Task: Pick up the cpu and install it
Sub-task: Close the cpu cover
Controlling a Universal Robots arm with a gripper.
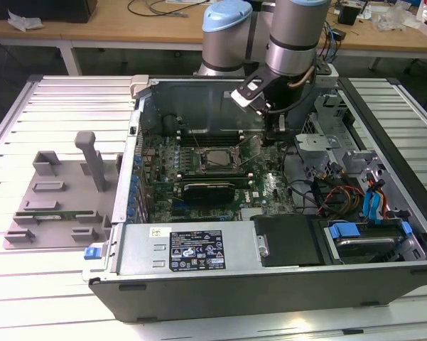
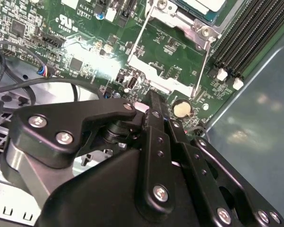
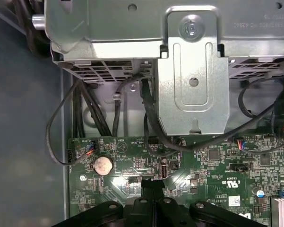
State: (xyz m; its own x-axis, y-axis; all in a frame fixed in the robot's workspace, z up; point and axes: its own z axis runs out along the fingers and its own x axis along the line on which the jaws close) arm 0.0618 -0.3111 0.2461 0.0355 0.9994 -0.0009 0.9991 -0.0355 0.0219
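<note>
The cpu point(image 1: 214, 158) lies flat inside the metal socket frame point(image 1: 214, 170) on the green motherboard, in the middle of the open computer case. In the second wrist view a corner of the cpu's silvery top point(image 2: 201, 4) shows within the frame point(image 2: 179, 21). My gripper point(image 1: 273, 136) hangs low over the board, to the exterior view's right of the socket. It is shut, with nothing visible between its black fingers point(image 2: 156, 113). In the first wrist view the gripper point(image 3: 151, 185) points at the board close to a round coin battery point(image 3: 103, 164).
A metal bracket point(image 3: 193, 71) and black cables point(image 3: 149, 123) sit just beyond the gripper. Black memory slots point(image 2: 245, 33) run beside the socket. A grey plastic fixture point(image 1: 57, 199) rests on the slatted table at the exterior view's left. The case walls point(image 1: 128, 177) enclose the board.
</note>
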